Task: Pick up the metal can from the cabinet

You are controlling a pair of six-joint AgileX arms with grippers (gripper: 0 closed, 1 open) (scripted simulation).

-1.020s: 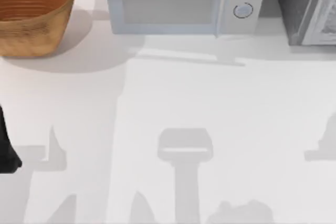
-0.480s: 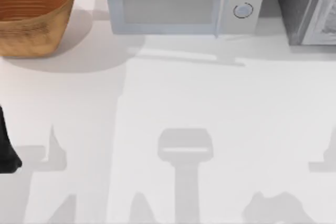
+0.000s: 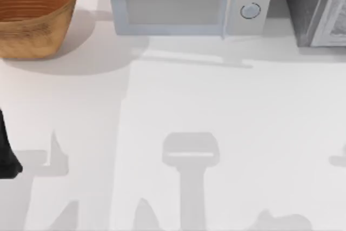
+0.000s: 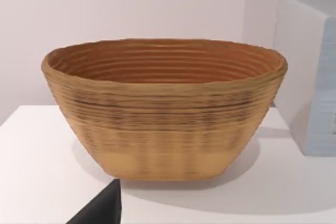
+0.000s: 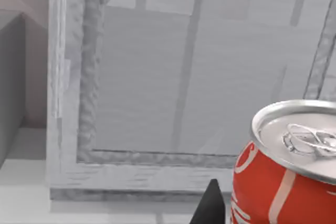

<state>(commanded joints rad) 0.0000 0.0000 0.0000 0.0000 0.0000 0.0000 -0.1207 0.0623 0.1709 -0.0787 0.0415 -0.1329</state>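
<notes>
The metal can point(image 5: 286, 177), red-sided with a shiny silver pull-tab top, sits close up in the right wrist view. It is tilted and hangs in front of the grey cabinet point(image 5: 142, 93). One dark finger point(image 5: 211, 205) of my right gripper presses against the can's side, and the gripper is shut on it. From above, the cabinet point(image 3: 316, 6) stands at the table's back right corner. My left arm point(image 3: 6, 155) is parked at the table's left edge, and a dark part of its gripper point(image 4: 100, 208) shows in the left wrist view.
A woven brown basket point(image 3: 32, 12) stands at the back left, also seen as the basket point(image 4: 163, 103) from the left wrist. A white microwave point(image 3: 186, 1) with two knobs stands at the back middle. Arm shadows lie across the white table point(image 3: 227, 106).
The arm shadows at the table's bottom right have slid further right and lower. The left arm, basket and microwave have not moved.
</notes>
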